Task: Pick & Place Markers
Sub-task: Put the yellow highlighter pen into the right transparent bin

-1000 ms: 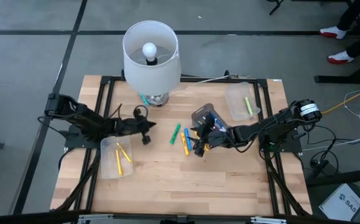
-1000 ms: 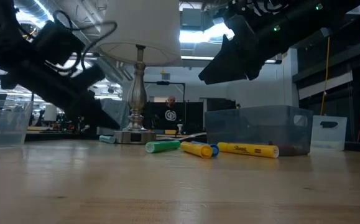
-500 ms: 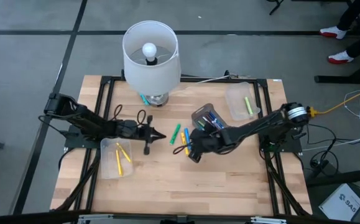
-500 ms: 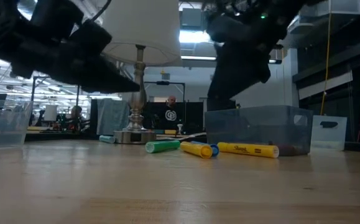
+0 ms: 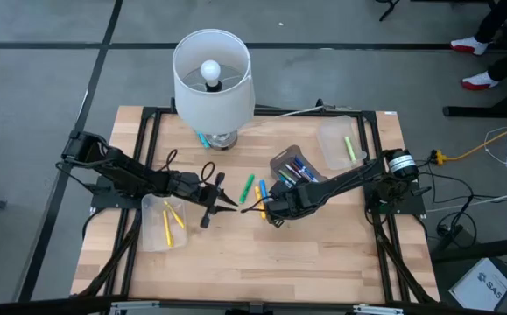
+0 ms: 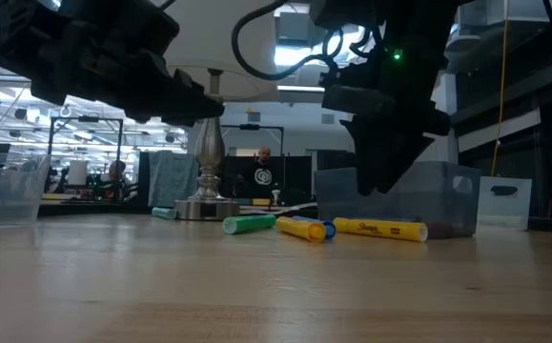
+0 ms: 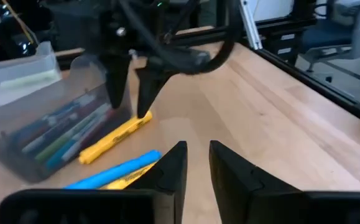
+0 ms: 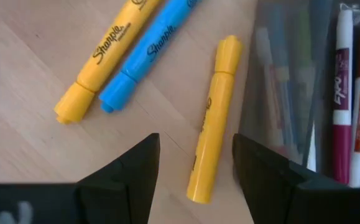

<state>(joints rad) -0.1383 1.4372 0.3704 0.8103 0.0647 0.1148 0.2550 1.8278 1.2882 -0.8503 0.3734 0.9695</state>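
Left arm stretched from the table's left edge toward the centre, wrist raised; left gripper pointing right, fingers parted by a narrow gap, nothing between them. Right arm reaching in from the right edge, bent downward; right gripper near the centre, close to the left one, fingers about half open, empty.

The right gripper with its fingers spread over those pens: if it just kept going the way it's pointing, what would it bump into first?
Most likely the yellow marker lying beside the clear bin. It sits between the open right gripper's fingers in the right wrist view, though the remaining height above it is hard to judge.
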